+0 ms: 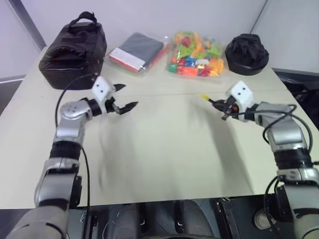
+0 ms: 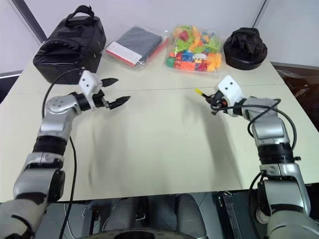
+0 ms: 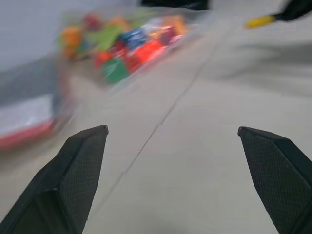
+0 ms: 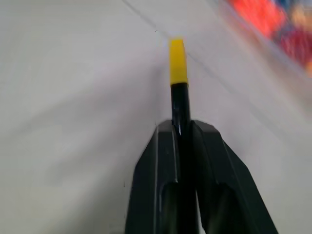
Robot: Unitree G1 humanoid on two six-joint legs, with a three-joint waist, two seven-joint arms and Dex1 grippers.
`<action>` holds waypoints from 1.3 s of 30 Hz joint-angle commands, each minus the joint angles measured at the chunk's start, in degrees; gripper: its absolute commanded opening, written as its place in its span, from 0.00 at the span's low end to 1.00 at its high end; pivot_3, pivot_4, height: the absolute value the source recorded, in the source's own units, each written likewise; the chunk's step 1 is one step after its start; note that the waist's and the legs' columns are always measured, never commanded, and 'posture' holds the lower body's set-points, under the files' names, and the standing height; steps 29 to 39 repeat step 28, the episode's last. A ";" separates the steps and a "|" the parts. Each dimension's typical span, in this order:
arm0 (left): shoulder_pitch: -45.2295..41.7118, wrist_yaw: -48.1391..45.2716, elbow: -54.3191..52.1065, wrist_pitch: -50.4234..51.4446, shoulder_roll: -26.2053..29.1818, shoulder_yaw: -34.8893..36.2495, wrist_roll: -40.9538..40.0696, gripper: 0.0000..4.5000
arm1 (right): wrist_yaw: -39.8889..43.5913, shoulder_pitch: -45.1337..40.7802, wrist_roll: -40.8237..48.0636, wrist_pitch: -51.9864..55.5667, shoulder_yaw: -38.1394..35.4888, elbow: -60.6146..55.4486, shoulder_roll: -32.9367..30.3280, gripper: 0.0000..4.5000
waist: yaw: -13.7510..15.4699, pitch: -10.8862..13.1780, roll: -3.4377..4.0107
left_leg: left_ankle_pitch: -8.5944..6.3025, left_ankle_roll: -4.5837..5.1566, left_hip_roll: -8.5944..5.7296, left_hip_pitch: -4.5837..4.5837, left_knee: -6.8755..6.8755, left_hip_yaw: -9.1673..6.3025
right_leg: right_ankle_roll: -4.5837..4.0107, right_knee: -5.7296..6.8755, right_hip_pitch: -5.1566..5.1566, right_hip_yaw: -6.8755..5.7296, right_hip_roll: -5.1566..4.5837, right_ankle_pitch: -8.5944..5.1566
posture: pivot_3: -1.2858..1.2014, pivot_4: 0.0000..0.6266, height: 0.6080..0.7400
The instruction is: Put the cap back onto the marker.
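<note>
The marker [image 4: 179, 105] is clamped between the two black fingers of the right gripper [image 4: 182, 127], which is closed tight on the black barrel so that the shaft sticks out beyond the fingertips. On its free end the cap [image 4: 178, 61] is seated, a short yellow tube in line with the barrel and touching it with no gap to be made out (so the capping is judged to be done, or very nearly). In the head views the capped end is carried above the table [image 1: 164, 149] and is aimed toward ten o'clock from the right gripper, that is, inward across the table; this grip low on the barrel is presumably chosen to leave the end free for the cap. The left gripper [image 1: 123, 97] is held well apart at about nine o'clock from the marker, its fingers spread wide with nothing between them, as is confirmed in its wrist view, where only bare table is seen between the two pads. An empty, released left gripper fits a cap already handed over to the marker. Farther out, toward twelve o'clock along the far edge of the table, a clear bag of coloured toy blocks [image 1: 196, 55] is seen, with a flat packet [image 1: 137, 51] beside it, a black bag [image 1: 74, 50] at the far left and a black bundle [image 1: 247, 54] at the far right. None of these is touched by either arm.
</note>
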 commanded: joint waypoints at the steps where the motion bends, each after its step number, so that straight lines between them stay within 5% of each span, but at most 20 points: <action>1: 5.78 10.91 -15.88 11.92 -2.65 3.86 -3.69 0.99 | -6.59 3.29 0.72 3.08 -3.81 -4.33 1.60 0.00 | 0.14 0.00 0.00 | 0.00 0.00 -0.01 0.01 0.02 -0.03 | 0.00 0.01 0.04 0.00 -0.02 0.00 | 0.52 0.24 1.00; 11: 14.86 28.01 -32.12 25.30 -9.68 6.76 -6.15 0.99 | -15.40 6.57 2.20 4.44 -6.38 -4.78 6.40 0.00 | 0.01 0.00 0.00 | -0.01 0.01 -0.07 0.06 0.26 -0.10 | 0.02 0.14 0.17 -0.02 0.06 0.01 | 0.52 0.24 1.00; 20: 17.49 31.76 -32.64 25.13 -10.00 7.06 -6.07 1.00 | -15.01 6.69 4.44 5.99 -6.57 -7.20 5.58 0.99 | 0.11 0.00 0.00 | -0.04 0.06 -0.08 0.07 0.26 -0.10 | 0.01 0.13 0.18 -0.02 0.05 0.01 | 0.52 0.24 1.00; 24: 17.94 31.56 -31.78 24.05 -7.76 9.32 -6.28 1.00 | -12.83 4.98 11.19 8.49 -13.63 -8.57 3.70 0.99 | 0.05 0.00 0.00 | -0.06 0.09 -0.07 0.07 0.26 -0.11 | 0.01 0.13 0.17 -0.02 0.06 0.01 | 0.52 0.24 1.00; 39: 19.85 30.70 -32.09 23.32 -6.12 11.06 -7.13 1.00 | -11.08 7.99 9.83 3.24 -14.24 -6.62 -0.12 0.99 | 0.12 0.00 0.00 | -0.16 0.25 -0.07 0.07 0.26 -0.11 | 0.01 0.11 0.18 -0.02 0.05 0.00 | 0.52 0.24 1.00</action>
